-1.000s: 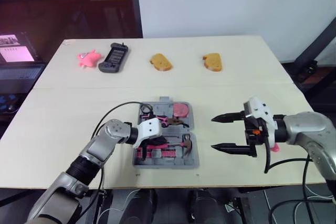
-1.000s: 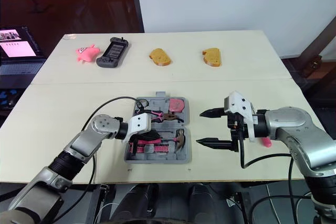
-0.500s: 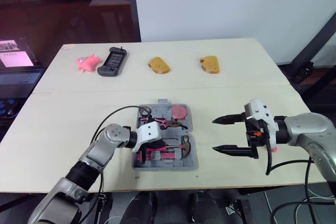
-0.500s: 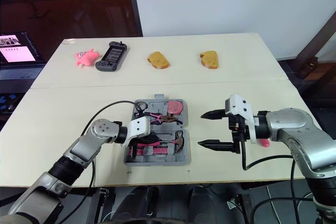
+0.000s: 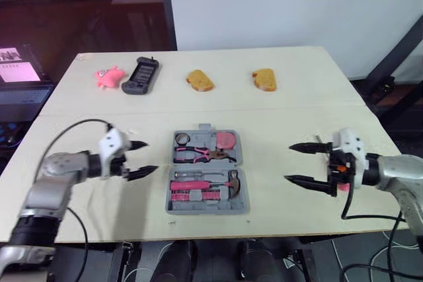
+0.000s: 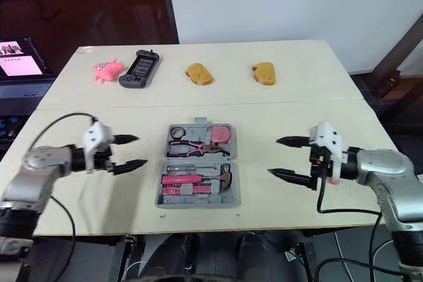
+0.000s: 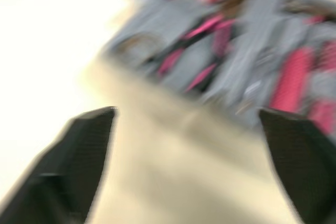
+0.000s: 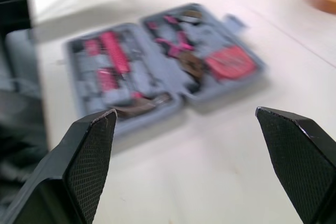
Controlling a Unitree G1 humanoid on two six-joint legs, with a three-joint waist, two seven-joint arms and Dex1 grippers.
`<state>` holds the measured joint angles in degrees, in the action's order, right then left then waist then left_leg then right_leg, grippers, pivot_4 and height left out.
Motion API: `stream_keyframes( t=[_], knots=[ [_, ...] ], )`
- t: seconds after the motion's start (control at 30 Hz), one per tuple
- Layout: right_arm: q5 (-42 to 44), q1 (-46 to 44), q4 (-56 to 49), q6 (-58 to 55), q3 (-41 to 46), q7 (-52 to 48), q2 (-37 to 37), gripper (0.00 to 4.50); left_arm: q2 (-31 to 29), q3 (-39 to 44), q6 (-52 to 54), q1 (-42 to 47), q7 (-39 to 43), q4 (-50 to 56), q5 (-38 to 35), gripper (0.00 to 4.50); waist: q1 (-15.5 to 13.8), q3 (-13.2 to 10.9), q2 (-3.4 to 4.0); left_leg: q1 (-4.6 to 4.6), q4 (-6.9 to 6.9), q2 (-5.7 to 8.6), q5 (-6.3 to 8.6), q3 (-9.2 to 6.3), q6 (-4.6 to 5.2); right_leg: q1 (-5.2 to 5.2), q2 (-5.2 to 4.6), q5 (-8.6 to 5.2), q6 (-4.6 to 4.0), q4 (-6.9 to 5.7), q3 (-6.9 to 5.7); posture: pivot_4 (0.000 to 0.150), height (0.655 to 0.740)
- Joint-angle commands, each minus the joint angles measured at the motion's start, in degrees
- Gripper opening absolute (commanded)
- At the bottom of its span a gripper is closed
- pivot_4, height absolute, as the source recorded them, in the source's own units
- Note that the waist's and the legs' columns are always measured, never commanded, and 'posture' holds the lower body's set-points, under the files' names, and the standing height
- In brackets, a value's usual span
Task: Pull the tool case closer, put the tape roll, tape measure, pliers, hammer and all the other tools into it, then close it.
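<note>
Two grippers hang over the table, one on each side of the tool case, and neither touches it. The left gripper sits just off the case's left side, its fingers spread wide with nothing between them. The right gripper sits further off the case's right side, fingers likewise spread and empty. Both point inward toward the case. The tool case lies flat and open near the table's front edge, roughly midway between the arms. Its far half carries the pliers with pink grips, a pink tape measure in the right corner and a small dark ring in the left corner that may be the tape roll. Its near half carries the hammer, head to the right and pink handle running left. Along the far side of the table, well apart from the case, lie a pink toy, a dark handheld console, a bread slice and a second bread slice
</note>
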<state>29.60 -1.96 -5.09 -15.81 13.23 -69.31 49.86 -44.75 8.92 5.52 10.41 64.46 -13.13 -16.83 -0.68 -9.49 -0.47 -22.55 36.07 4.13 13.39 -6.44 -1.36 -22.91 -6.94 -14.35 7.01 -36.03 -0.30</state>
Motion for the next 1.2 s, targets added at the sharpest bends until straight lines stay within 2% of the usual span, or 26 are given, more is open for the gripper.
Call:
stream_keyframes(
  t=[0.03, 0.2, 0.43, 0.73, 0.83, 1.0, 1.2],
  knots=[
    [-0.7, 1.5, 5.7, 5.0, 6.0, 0.1, 0.1, 4.50, -3.6, 10.2, -3.5, -3.9, -0.9, -4.8, -2.9, 4.48, 0.0, 0.0, 0.00, 0.00, -0.02, 0.00, 0.00, 0.02, -0.01, -0.02, 0.00, 0.00, 0.00, 0.00, 0.02, 0.150, 0.7400],
    [-2.7, 4.2, 14.9, 10.7, 10.2, -0.7, 1.4, 4.50, -6.6, 22.8, -4.2, -13.4, -1.0, -10.3, -6.7, 4.48, 0.2, 0.0, 0.01, 0.00, -0.09, -0.02, 0.03, 0.09, -0.04, -0.08, -0.02, -0.02, -0.03, 0.01, 0.08, 0.150, 0.7400],
    [-4.4, 3.2, 25.3, 16.6, 11.5, -2.2, 2.1, 4.50, -4.4, 27.1, -9.4, -21.3, -1.4, -12.1, -6.8, 4.48, -0.1, 0.0, 0.03, 0.01, -0.06, -0.01, 0.07, 0.19, -0.09, -0.06, -0.17, -0.09, -0.15, 0.03, 0.09, 0.150, 0.7400],
    [-4.0, 0.8, 28.3, 17.5, 11.8, -2.7, 2.3, 4.50, -5.1, 27.8, -10.2, -20.4, -1.4, -14.4, -7.4, 4.48, 0.1, -0.1, 0.06, 0.01, -0.11, -0.02, 0.07, 0.21, -0.09, -0.12, -0.17, -0.10, -0.16, 0.03, 0.10, 0.150, 0.7400],
    [-3.6, 0.7, 26.9, 16.2, 11.8, -2.6, 2.4, 4.50, -5.7, 26.8, -10.2, -18.4, -1.0, -14.5, -7.4, 4.48, 0.0, -0.1, 0.06, 0.00, -0.12, -0.02, 0.07, 0.22, -0.09, -0.13, -0.17, -0.10, -0.16, 0.03, 0.10, 0.150, 0.7400],
    [0.5, 3.4, 15.4, 7.8, 12.2, -1.2, 1.4, 4.50, -7.3, 23.3, -3.9, -13.3, 1.9, -11.5, -8.9, 4.48, 0.0, -0.1, 0.06, -0.02, -0.10, -0.02, 0.06, 0.19, -0.09, -0.13, -0.15, -0.10, -0.15, 0.01, 0.10, 0.150, 0.7400],
    [5.3, 7.8, -0.2, -2.3, 15.5, 5.3, 1.0, 4.50, -9.2, 15.1, 8.3, -5.2, 5.6, 2.3, -12.6, 4.48, -0.2, -0.2, 0.10, -0.14, -0.08, -0.01, 0.06, 0.19, -0.09, -0.24, -0.16, -0.09, -0.14, 0.01, 0.10, 0.150, 0.7400]
  ],
)
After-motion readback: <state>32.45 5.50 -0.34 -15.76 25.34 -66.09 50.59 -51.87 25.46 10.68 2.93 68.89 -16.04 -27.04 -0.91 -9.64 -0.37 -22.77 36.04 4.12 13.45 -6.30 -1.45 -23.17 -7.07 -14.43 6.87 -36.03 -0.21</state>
